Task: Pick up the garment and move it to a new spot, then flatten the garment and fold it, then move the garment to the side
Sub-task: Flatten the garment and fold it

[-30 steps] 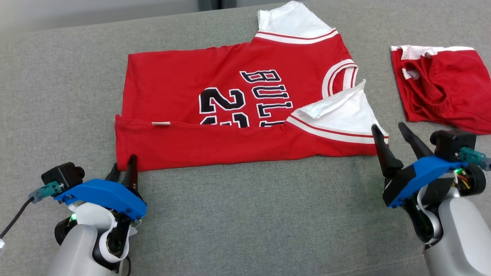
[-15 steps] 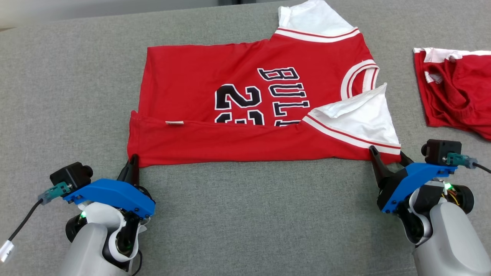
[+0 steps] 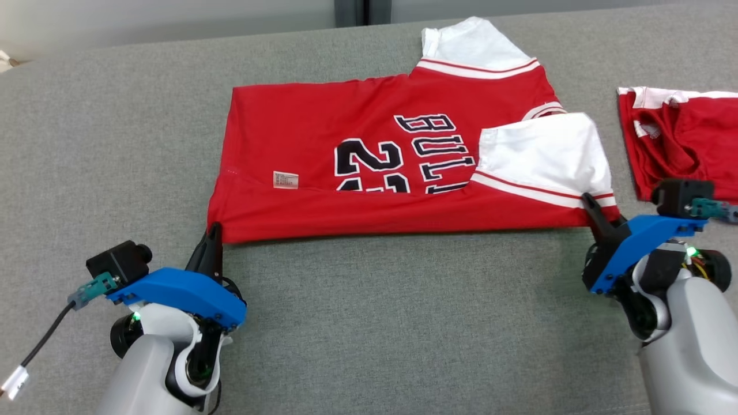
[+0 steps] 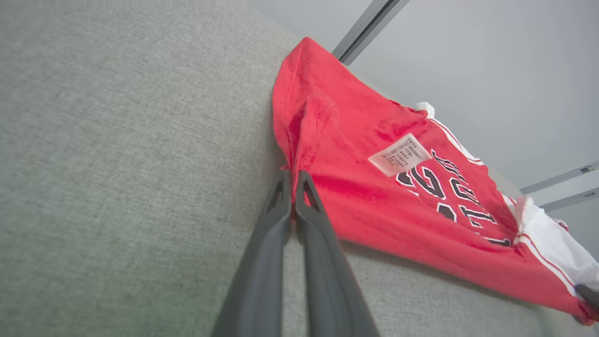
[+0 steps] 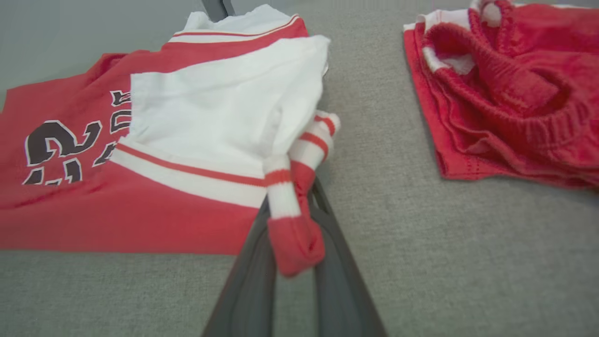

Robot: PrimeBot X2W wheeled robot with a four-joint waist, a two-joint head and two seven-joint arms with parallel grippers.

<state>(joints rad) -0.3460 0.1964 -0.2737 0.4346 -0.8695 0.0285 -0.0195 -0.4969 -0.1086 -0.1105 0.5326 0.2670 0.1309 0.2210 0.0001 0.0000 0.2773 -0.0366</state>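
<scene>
Where left pincer (image 3: pixel 214 231) and right pincer (image 3: pixel 594 206) grip, garment (image 3: pixel 346 121) seems raised.

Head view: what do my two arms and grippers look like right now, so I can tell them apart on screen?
Both match: pale grey forearm, blue bracket, black camera block with a teal plug, a green light, two long dark tapered fingers. The left gripper trails a black cable ending in a white tag; the right gripper shows loose yellow and red wires by its wrist.
</scene>
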